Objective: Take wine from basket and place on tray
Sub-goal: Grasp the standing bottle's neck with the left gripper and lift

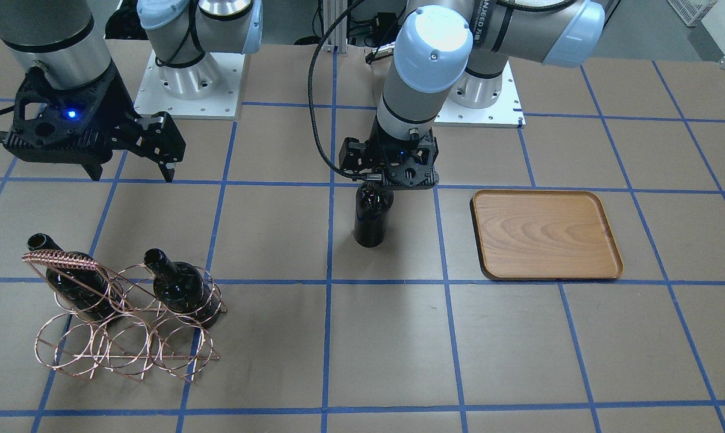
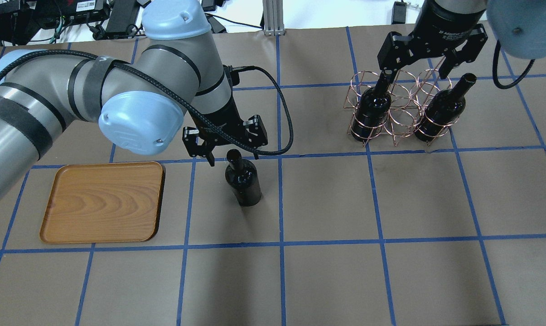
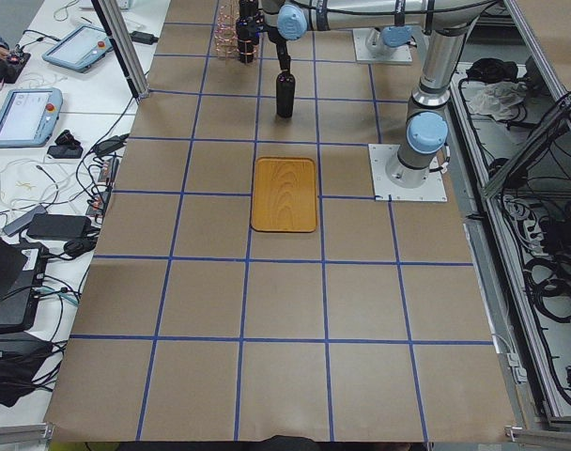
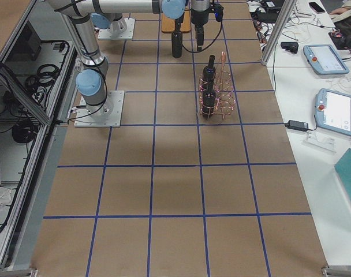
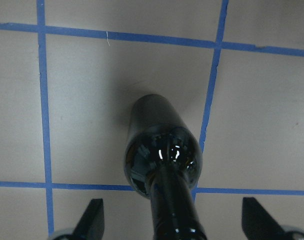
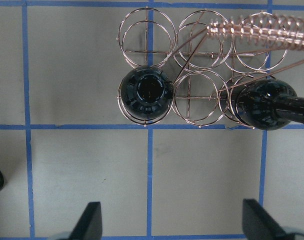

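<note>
A dark wine bottle [image 2: 244, 182] stands upright on the table between the basket and the tray; it also shows in the front view [image 1: 373, 219]. My left gripper [image 2: 233, 156] is open, its fingers [image 5: 93, 216] wide apart on either side of the bottle's neck [image 5: 173, 210] without touching it. The copper wire basket [image 2: 402, 118] holds two more bottles [image 2: 372, 108] [image 2: 440, 111]. My right gripper [image 2: 415, 68] hangs open and empty above the basket [image 6: 197, 102]. The wooden tray [image 2: 103, 201] lies bare to the left of the standing bottle.
Blue tape lines grid the brown table. The basket's coiled handle [image 6: 262, 32] rises between its two bottles. The arm bases [image 1: 188, 84] stand at the robot's side. Tablets and cables lie on side benches [image 3: 41, 113].
</note>
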Robot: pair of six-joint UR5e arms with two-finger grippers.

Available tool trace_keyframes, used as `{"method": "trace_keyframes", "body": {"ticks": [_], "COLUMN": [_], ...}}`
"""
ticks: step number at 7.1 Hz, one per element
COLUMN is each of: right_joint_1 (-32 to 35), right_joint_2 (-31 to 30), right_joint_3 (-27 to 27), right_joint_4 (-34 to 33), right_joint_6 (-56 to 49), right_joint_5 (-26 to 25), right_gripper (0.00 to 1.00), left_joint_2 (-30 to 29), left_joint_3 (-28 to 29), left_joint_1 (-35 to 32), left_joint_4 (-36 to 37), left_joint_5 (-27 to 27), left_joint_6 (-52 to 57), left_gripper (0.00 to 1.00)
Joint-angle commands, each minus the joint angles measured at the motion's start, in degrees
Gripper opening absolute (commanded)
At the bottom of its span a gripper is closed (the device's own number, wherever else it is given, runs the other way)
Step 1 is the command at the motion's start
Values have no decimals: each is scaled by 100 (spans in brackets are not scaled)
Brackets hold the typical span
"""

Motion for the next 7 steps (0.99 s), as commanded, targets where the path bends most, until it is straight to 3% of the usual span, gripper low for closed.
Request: {"method": "trace_keyframes", "body": {"ticks": [1, 2, 4, 6, 7], "right_joint_1": [-3, -3, -3, -3, 6], "right_joint_2": [6, -3, 6, 6, -3], "right_joint_3": [16, 16, 16, 25, 25], "right_joint_4": [4, 4, -13, -31, -31], "right_joint_6": [2, 2, -7, -16, -16], "right_joint_5": [-20, -38, -29, -29, -20], "right_gripper": [100, 100, 100, 100, 100], "left_joint_2": [22, 5, 40, 242, 277], "left_joint_3": [-12, -12, 6, 24, 6], "left_joint_1": [-35, -43, -43, 131, 298], "left_joint_4": [-9, 0, 0, -70, -44], "left_joint_5": [41, 41, 59, 268, 818], "left_joint_6": [248, 232, 319, 1021, 1492], "left_gripper": [31, 18, 8, 6, 8]}}
